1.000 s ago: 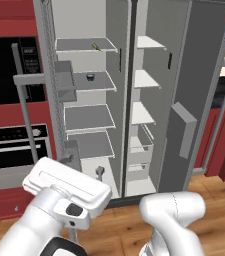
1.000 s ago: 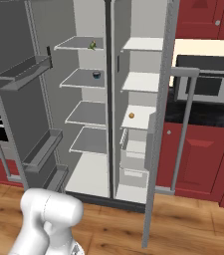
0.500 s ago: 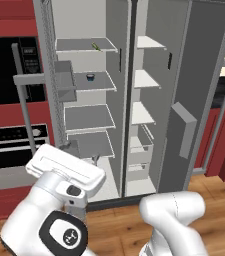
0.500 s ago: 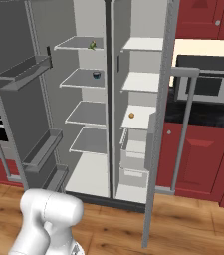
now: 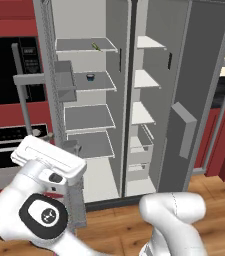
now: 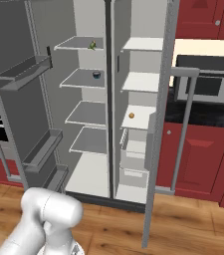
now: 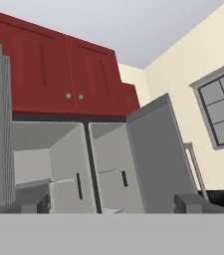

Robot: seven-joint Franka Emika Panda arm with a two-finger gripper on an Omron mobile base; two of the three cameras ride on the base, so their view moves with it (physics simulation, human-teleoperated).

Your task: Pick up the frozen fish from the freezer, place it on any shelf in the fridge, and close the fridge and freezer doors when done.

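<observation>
I see both the fridge and freezer doors (image 6: 19, 114) standing open, the fridge (image 5: 86, 100) and the freezer (image 5: 146, 110) ahead of my gripper (image 7: 108, 211), whose jaws are spread wide and empty. The frozen fish (image 5: 96, 46) lies well above, on the fridge's top shelf (image 5: 79, 45); I'd move the arm left, around the outside of the open left door, to shut it. Wooden floor (image 6: 193, 224) and red cabinets (image 6: 198, 149) surround.

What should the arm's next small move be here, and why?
Probably bring the open claw toward the fridge door and start pushing it shut. The frozen fish already lies on the fridge's top shelf, the claw holds nothing, and both the fridge door and the freezer door stand wide open.
</observation>
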